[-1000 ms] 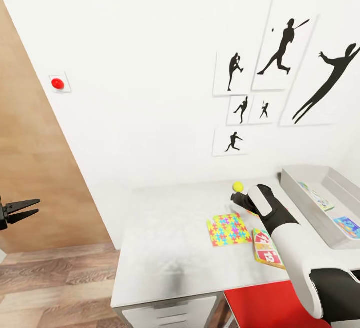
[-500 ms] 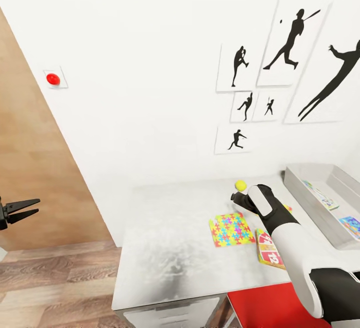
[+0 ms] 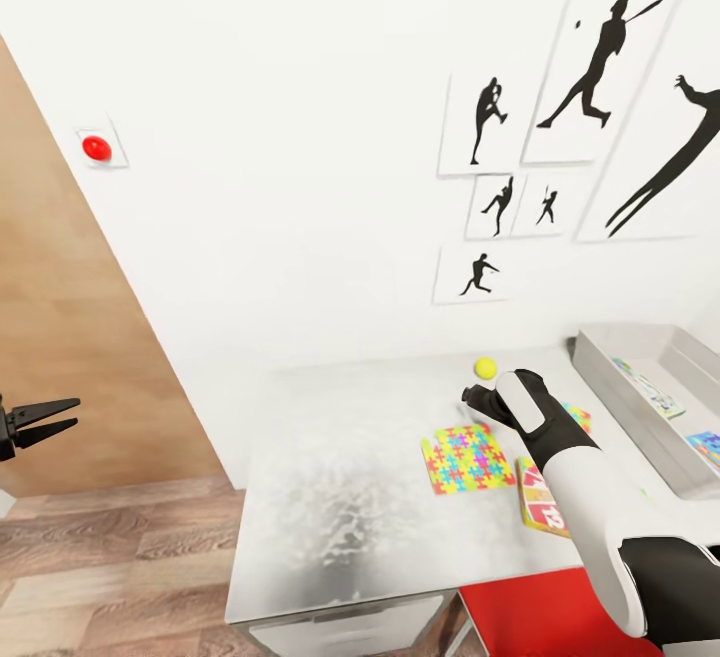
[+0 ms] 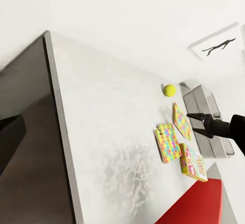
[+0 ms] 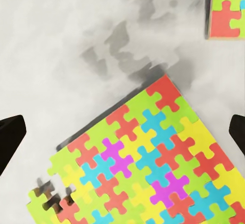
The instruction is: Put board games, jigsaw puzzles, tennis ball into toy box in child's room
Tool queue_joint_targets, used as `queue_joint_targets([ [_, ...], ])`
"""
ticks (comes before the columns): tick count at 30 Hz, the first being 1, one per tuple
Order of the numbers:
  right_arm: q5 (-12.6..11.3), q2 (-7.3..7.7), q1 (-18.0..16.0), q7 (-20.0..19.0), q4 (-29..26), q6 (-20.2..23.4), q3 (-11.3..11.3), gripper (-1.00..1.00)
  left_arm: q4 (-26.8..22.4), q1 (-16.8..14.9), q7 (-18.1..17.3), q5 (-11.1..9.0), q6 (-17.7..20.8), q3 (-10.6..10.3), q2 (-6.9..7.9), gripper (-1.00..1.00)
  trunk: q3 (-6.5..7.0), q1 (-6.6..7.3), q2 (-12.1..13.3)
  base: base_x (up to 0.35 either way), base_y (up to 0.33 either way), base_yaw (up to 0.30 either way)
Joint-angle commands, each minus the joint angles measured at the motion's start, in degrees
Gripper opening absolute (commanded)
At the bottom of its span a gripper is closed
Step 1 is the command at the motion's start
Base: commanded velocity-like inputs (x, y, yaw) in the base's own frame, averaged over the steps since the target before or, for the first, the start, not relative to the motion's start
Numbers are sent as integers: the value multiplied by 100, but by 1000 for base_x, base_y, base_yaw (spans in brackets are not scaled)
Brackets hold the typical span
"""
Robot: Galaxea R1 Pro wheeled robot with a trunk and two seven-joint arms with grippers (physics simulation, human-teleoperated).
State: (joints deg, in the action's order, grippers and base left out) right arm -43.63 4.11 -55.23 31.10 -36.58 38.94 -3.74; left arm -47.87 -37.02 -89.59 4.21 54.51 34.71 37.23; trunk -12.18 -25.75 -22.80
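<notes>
Right end effector [image 5: 122, 127] hangs wide apart over a jigsaw puzzle [image 3: 467, 458] lying flat and skewed on the white surface [image 3: 340, 497]; tennis ball [image 3: 485, 367] sits toward the wall; left end effector [image 3: 45, 418] apart.

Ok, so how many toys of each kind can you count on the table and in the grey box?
Tennis ball: 1
Jigsaw puzzles: 2, both on the table
Board games: 3, one on the table, two in the toy box at and
Total: 6 toys
</notes>
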Motion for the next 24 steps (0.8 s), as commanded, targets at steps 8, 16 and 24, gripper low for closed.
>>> queue_joint_targets([
  [8, -59, 11, -5, 54, -7, 9, -39, 100, -3, -7, -41, 44, 60, 10, -3, 100, -88, -4, -12, 50, 14, 0],
  [16, -58, 11, -5, 54, -7, 9, -39, 100, -3, -7, -41, 45, 60, 10, -5, 100, -163, -4, -12, 72, 1, 0],
  [24, -58, 18, -5, 54, -7, 9, -47, 100, -3, -7, -41, 45, 60, 10, -7, 100, -239, -4, -12, 24, 0, 0],
])
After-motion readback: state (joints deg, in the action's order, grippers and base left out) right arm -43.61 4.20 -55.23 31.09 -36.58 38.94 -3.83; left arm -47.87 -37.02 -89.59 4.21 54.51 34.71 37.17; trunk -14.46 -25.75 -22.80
